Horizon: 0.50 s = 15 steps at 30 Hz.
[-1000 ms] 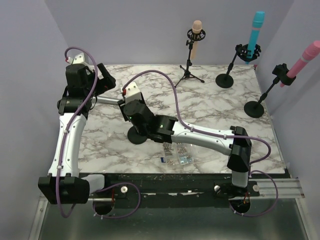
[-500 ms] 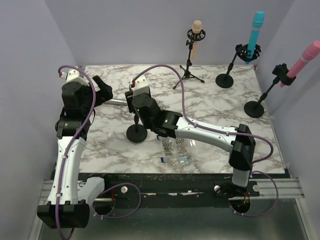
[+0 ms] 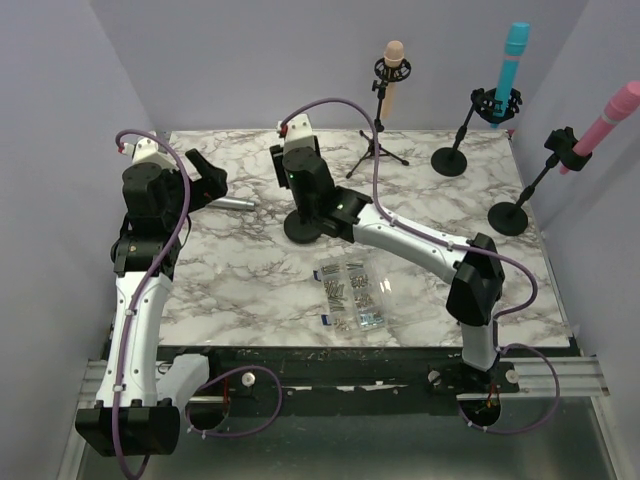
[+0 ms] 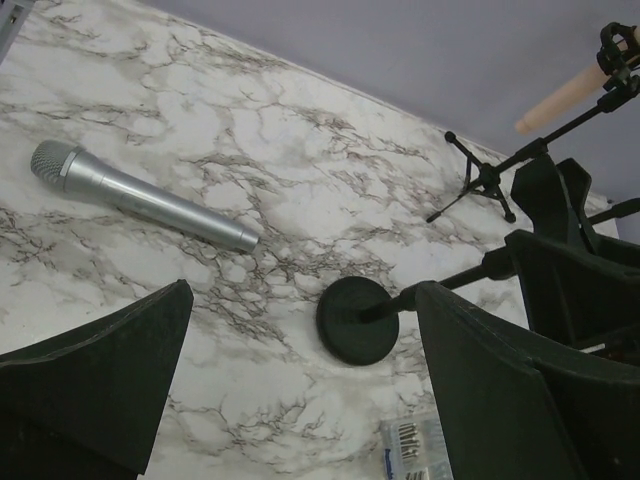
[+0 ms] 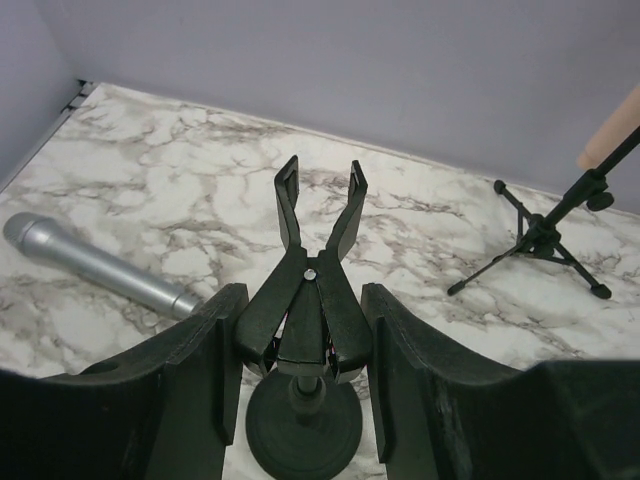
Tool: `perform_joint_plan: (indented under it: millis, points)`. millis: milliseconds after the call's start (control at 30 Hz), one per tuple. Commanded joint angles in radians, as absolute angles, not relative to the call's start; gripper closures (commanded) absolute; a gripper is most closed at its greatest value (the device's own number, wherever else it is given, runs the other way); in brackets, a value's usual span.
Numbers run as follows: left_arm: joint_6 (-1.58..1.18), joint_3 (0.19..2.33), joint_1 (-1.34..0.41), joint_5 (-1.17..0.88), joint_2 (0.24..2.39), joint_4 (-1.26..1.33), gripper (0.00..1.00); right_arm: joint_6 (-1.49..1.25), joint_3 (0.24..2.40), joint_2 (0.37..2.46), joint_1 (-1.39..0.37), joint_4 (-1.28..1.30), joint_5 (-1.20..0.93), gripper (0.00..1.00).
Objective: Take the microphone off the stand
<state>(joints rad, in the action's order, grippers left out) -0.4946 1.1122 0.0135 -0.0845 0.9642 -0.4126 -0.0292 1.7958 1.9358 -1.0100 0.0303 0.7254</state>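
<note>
Right wrist view: the stand (image 5: 305,430) is pinched at its clip (image 5: 308,285) by the right claw (image 5: 303,310); the left claw (image 4: 300,390) is spread. The microphone (image 5: 95,265) lies far left on the table (image 5: 420,250). The stand should be released upright

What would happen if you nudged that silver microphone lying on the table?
The silver microphone is a smooth round tube lying flat on the marble table, so a sideways push would likely roll it, curving since the mesh head is wider. It looks metal, so rigid and probably heavyish; its slick body might slip in a grip.
</note>
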Motion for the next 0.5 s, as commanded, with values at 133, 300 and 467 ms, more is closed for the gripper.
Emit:
perform_joint_plan:
  millis: [133, 300, 467]
  points:
    - [-0.518, 1.103, 0.037, -0.138, 0.945, -0.38, 0.04, 0.019, 1.942, 2.006, -0.888, -0.063, 0.656, 0.99]
    - [-0.53, 1.093, 0.038, -0.16, 0.928, -0.369, 0.05, 0.029, 2.087, 2.116, -0.814, -0.06, 0.618, 0.99]
    - [-0.554, 1.089, 0.038, -0.219, 0.95, -0.355, 0.09, 0.055, 2.295, 2.262, -0.749, -0.071, 0.558, 0.99]
